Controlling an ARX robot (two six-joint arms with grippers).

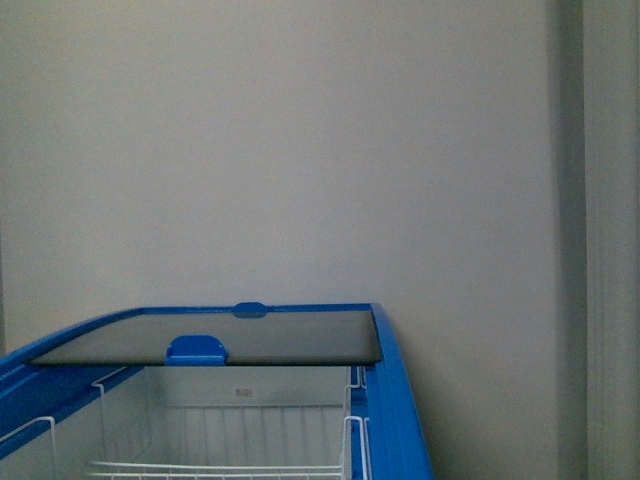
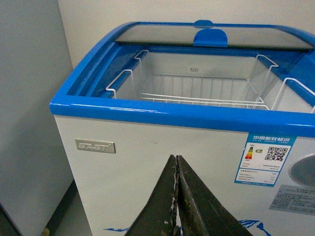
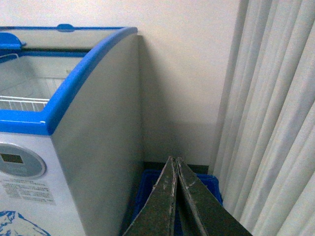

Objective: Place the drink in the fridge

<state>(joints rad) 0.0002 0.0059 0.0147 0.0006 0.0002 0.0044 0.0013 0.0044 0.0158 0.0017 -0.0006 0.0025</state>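
The fridge [image 1: 395, 400] is a white chest with a blue top rim; its dark glass lid [image 1: 270, 338] is slid to the back, leaving the front open over a white wire basket [image 1: 230, 440]. In the left wrist view the fridge [image 2: 147, 172] fills the frame, and my left gripper [image 2: 176, 160] is shut and empty in front of its white front wall, below the rim. My right gripper [image 3: 175, 161] is shut and empty beside the fridge's grey side wall [image 3: 106, 147]. The drink is out of view.
A blue plastic crate [image 3: 209, 189] sits on the floor between the fridge and pale curtains [image 3: 275, 123]. A grey cabinet [image 2: 27, 108] stands close on the fridge's other side. A plain wall [image 1: 300, 150] runs behind.
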